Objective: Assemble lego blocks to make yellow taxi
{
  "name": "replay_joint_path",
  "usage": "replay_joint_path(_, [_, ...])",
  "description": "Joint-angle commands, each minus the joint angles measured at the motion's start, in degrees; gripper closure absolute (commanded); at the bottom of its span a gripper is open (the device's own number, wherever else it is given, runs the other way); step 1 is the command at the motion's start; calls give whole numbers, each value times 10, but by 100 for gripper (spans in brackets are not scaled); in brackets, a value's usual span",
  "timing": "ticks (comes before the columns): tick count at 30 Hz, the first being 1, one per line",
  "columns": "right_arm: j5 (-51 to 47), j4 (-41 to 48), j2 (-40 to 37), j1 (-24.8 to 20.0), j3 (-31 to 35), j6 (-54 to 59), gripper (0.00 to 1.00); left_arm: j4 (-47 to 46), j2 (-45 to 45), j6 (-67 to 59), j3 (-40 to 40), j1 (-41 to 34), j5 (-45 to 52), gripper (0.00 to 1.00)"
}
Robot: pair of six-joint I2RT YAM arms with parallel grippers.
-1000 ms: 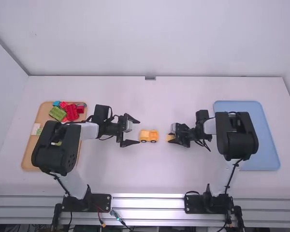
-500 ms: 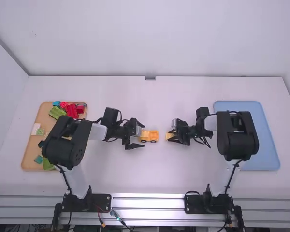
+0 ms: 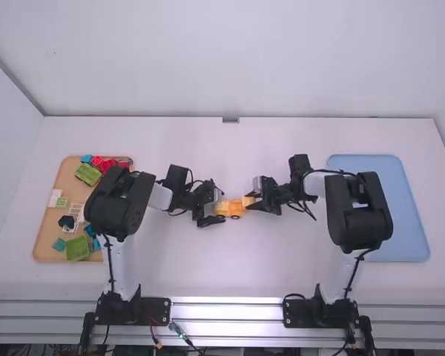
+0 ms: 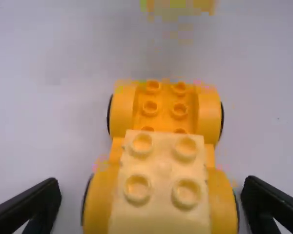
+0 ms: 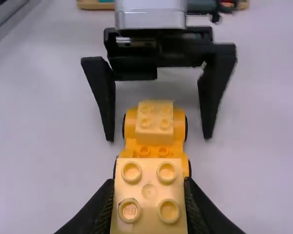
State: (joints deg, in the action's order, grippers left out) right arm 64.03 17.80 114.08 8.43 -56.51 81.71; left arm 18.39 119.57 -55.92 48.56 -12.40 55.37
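At mid-table my left gripper stands open around the left end of the orange wheeled base; in the left wrist view, the left gripper has a finger on each side, apart from it. A pale yellow block sits on that end of the base. My right gripper is at the base's right end. In the right wrist view, the right gripper is shut on a second pale yellow block, which overlaps the base's near end; contact cannot be told.
A wooden tray at the left holds red, green, blue and white blocks. At the right lies a blue tray, partly under the right arm.
The left gripper has moved right, to around the base's left end. The right gripper has moved left with its block, up to the base's right end.
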Motion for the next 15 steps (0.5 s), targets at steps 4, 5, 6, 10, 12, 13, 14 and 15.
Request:
replay_joint_path(4, [-55, -68, -11, 44, -9, -140, 77, -40, 16, -29, 22, -2, 11, 12])
replay_joint_path(5, [-70, -82, -9, 56, -9, -163, 78, -41, 16, -37, 20, -5, 9, 12])
replay_joint_path(6, [-75, -86, -9, 63, -9, -172, 77, -40, 16, -40, 19, -4, 9, 14])
replay_joint_path(10, [-94, -86, -8, 82, -9, -175, 78, -38, 16, -40, 12, -6, 9, 34])
replay_joint_path(12, [-104, -86, -8, 87, -9, -179, 78, -38, 16, -39, 12, -6, 9, 41])
replay_joint_path(13, [-111, -89, -8, 90, -9, -193, 78, -38, 16, -40, 13, -6, 10, 43])
replay_joint_path(14, [-115, -89, -8, 90, -9, -197, 78, -37, 16, -40, 13, -6, 9, 46])
replay_joint_path(15, [-119, -91, -8, 90, -9, -205, 79, -34, 16, -39, 12, -6, 9, 48])
